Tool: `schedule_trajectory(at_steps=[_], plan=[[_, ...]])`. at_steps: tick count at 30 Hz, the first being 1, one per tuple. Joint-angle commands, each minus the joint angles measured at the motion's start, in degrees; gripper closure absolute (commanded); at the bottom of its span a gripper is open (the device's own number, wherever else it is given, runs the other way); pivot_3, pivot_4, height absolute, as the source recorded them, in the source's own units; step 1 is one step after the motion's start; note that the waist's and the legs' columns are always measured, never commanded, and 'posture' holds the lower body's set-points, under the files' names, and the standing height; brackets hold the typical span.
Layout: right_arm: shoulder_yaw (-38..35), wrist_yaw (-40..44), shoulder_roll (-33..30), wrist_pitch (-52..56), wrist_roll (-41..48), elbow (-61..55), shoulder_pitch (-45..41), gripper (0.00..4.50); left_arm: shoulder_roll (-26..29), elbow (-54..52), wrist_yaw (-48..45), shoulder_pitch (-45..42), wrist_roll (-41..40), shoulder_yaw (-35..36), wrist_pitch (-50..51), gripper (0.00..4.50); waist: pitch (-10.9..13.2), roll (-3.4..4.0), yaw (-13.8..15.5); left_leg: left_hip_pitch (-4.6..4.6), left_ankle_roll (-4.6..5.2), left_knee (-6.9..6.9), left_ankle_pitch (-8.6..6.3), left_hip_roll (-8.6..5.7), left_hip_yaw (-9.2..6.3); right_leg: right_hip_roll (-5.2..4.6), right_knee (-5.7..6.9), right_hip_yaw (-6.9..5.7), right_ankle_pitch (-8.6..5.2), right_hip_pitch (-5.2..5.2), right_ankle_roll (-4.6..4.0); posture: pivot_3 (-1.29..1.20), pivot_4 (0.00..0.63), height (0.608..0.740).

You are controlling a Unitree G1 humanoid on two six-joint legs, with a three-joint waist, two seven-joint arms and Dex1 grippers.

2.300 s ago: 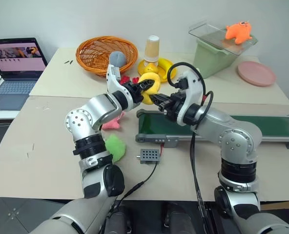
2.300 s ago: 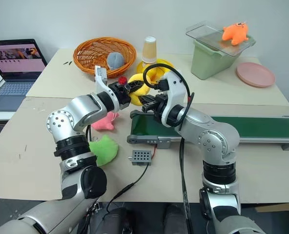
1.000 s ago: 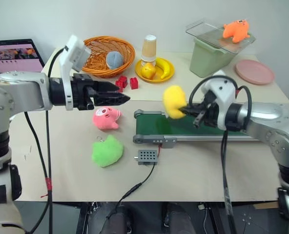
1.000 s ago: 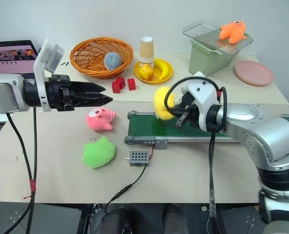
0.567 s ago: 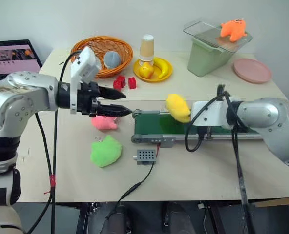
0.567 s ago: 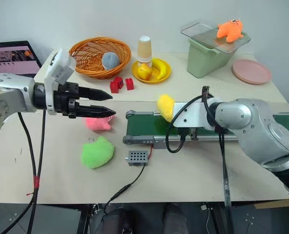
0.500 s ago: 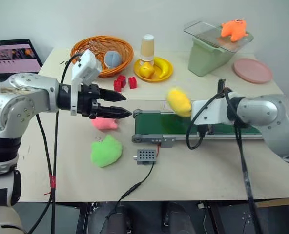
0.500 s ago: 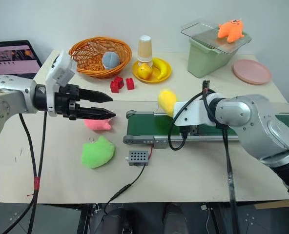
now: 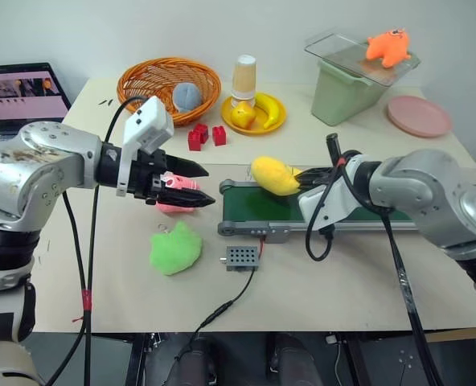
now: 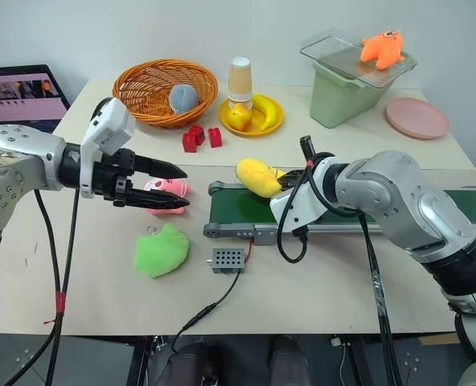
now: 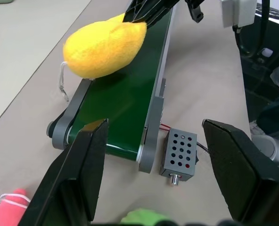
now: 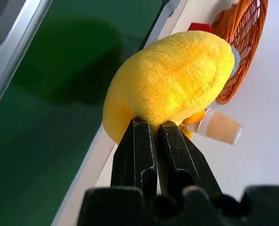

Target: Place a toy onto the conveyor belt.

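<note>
The right end effector is clamped on an edge of the yellow plush toy, which hangs over the roller end of the conveyor belt (not resting on it). Released here, the toy would drop onto the belt. The left end effector, jaws apart and empty, points toward the belt.

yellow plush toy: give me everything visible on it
The yellow plush toy is an oval, fuzzy soft lump with a thin white loop at one end. The right gripper is shut on a pinch of its fabric, holding it in the air above the near end of the conveyor belt, not resting on it.
</note>
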Motion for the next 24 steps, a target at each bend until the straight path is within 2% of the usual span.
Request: schedule_trajectory(at_steps=[1,17,24], plan=[[-3.75,0.74,0.1,-3.18,-0.53,-0.44,0.73,4.5,-0.23,-0.43,-1.16,-1.24,1.3,0.62,-1.54,1.12,0.0,0.0,0.01,0.0,0.0,0.01,0.0,0.0,0.0,0.0,0.01,0.0,0.0,0.0,-0.01,0.0,0.15,0.734],[-7.33,7.2,2.39,-1.6,2.35,-3.21,6.64,4.5,-2.23,0.93,-3.17,-2.67,4.56,0.36,-2.19,1.12,0.0,0.0,-0.01,0.03,0.01,0.29,0.0,0.03,-0.04,0.0,0.69,0.05,-0.03,0.01,0.0,0.0,0.15,0.734],[-8.9,9.23,3.76,1.93,3.49,-4.39,7.27,2.22,-2.97,1.39,-3.47,-3.25,5.17,0.32,-2.46,1.07,0.0,0.0,-0.01,0.03,0.01,0.31,0.0,0.03,-0.04,0.0,0.72,0.05,-0.03,0.01,-0.01,0.0,0.15,0.734]])
